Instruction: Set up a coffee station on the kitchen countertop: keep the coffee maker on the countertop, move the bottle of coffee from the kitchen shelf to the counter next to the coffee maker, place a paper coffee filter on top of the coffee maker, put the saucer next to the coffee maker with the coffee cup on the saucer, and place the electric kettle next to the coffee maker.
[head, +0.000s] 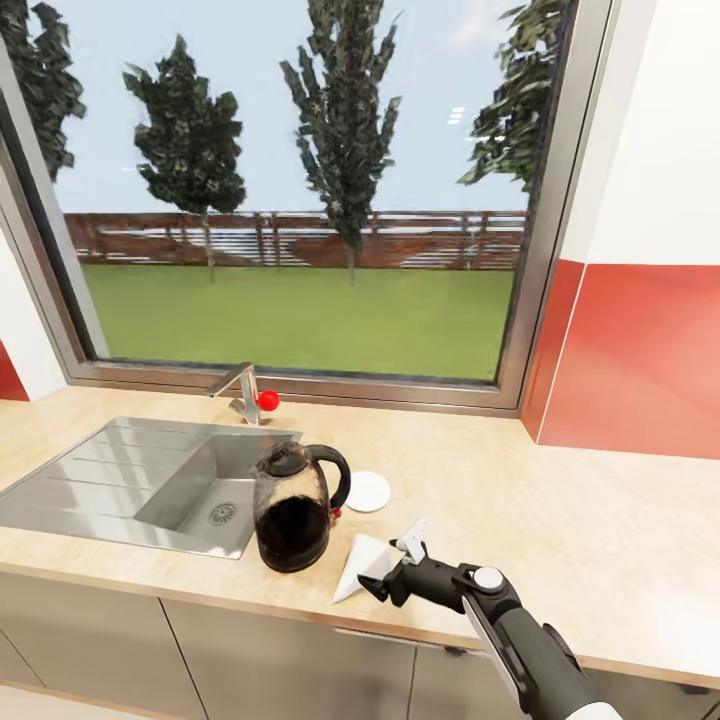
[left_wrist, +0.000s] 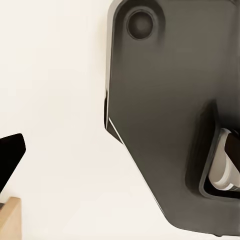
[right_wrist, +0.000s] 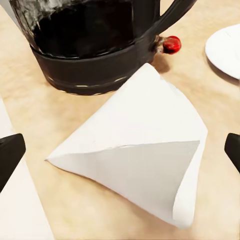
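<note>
The right black two-fingered gripper (head: 392, 570) reaches out low over the beige stone-look countertop (head: 560, 520), its fingers spread apart with nothing between them. In the right wrist view the two dark fingertips (right_wrist: 9, 157) sit at the outer edges of the picture, wide of the white cone-shaped paper coffee filter (right_wrist: 145, 160), which lies between them and just ahead, not touched by either finger.

In the head view the paper filter (head: 358, 563) lies flat on the countertop directly in front of the gripper, its tip pointing toward the counter's front edge. Just beside the filter, on the side away from the gripper, stands the dark glass electric kettle with a black base and curved black handle (head: 293, 508), upright and holding dark liquid; the filter nearly touches its base. A small red knob (right_wrist: 171, 44) shows at the foot of the handle. Behind the filter and next to the kettle's handle lies a flat round white saucer (head: 367, 491). Beyond the kettle is the stainless steel sink (head: 120, 470) with a metal tap and red ball handle (head: 251, 396), set under a large window.

The left wrist view shows a dark grey robot body panel (left_wrist: 170, 115) against white, with a black fingertip (left_wrist: 9, 155) at each side edge; that left gripper is spread.
</note>
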